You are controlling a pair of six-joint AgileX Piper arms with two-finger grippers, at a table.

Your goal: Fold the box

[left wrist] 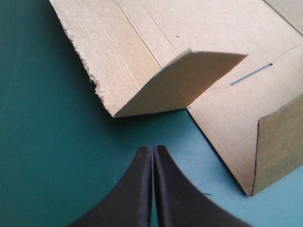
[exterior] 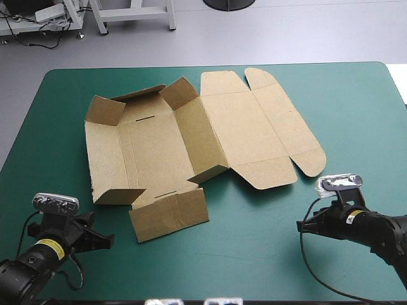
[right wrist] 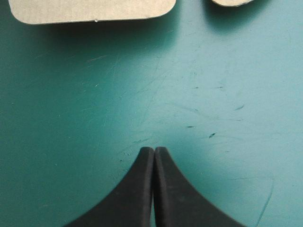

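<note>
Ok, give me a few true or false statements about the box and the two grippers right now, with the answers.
1. The brown cardboard box lies on the teal-green table cover with some corner flaps raised. True.
2. The left gripper, two black fin-shaped fingers, is clamped on a flap. False: it is shut on nothing, just short of the box.
3. The right gripper is shut over bare cover. True.
4. The box's lid is folded over the tray. False: it lies flat, spread toward the table's right side.
</note>
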